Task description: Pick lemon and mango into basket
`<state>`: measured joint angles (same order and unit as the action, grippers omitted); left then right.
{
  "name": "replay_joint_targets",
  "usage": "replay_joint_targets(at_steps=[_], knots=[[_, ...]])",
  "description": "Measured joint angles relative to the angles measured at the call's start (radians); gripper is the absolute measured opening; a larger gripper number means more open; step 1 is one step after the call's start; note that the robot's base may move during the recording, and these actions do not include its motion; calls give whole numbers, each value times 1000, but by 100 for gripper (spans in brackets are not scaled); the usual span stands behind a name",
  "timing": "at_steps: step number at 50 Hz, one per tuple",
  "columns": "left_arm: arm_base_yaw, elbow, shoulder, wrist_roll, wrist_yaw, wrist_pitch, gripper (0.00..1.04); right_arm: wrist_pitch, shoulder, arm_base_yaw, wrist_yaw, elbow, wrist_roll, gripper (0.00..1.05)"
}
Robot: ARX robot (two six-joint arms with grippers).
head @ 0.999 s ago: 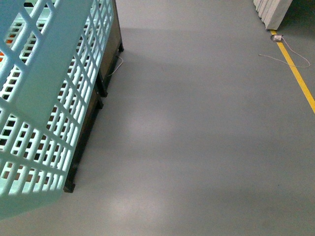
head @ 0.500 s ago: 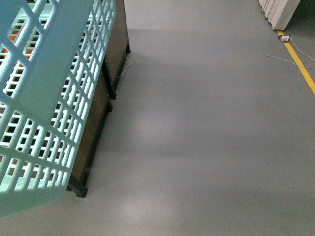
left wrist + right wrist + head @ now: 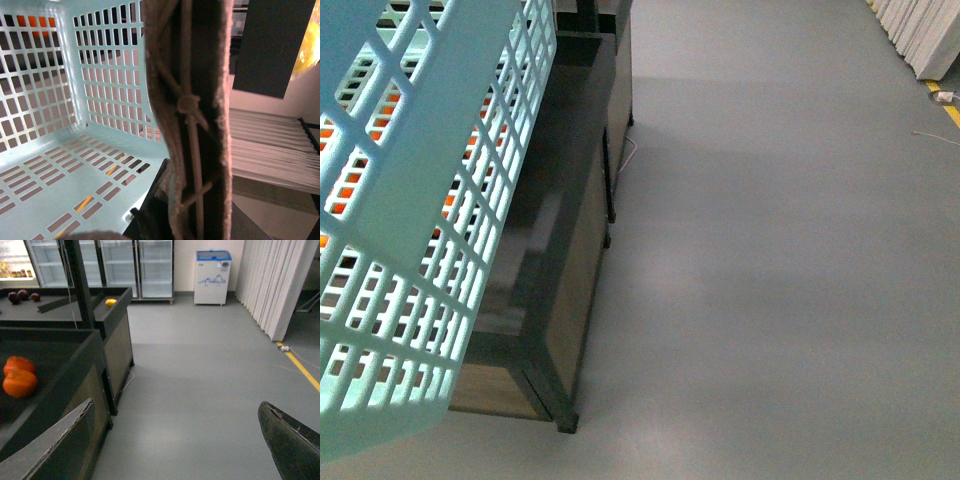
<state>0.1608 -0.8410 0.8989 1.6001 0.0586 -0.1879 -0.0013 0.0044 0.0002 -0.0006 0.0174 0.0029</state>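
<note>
The basket (image 3: 410, 200) hangs tilted at the near left, close to the robot's body, with its slotted wall over the dark display bins (image 3: 575, 190) that run along the left side of the grey floor (image 3: 770, 280). Orange shows through its slots. From the left wrist, the brown handles (image 3: 200, 150) fill the view, bound together by a white tie (image 3: 187, 105), with the basket's slotted floor beyond them. I cannot make out the left gripper's fingers there, so I cannot tell how its jaws stand.

The right gripper (image 3: 176, 405) is over the floor beside the bins, its jaws spread wide with nothing between them. Two orange fruits (image 3: 19, 376), perhaps mangoes, lie in the nearer bin on the left. The lemon (image 3: 111, 302) sits on the far bin's corner, well apart from the basket. Dark red fruits (image 3: 22, 294) lie further left. Glass-door fridges (image 3: 120, 265) and a small white freezer (image 3: 212, 277) line the far wall
</note>
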Motion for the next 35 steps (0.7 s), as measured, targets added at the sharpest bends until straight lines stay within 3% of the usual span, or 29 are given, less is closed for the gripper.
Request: replay_joint_targets(at_steps=[35], knots=[[-1, 0, -1, -1, 1, 0, 6, 0, -1, 0, 1, 0, 0, 96]])
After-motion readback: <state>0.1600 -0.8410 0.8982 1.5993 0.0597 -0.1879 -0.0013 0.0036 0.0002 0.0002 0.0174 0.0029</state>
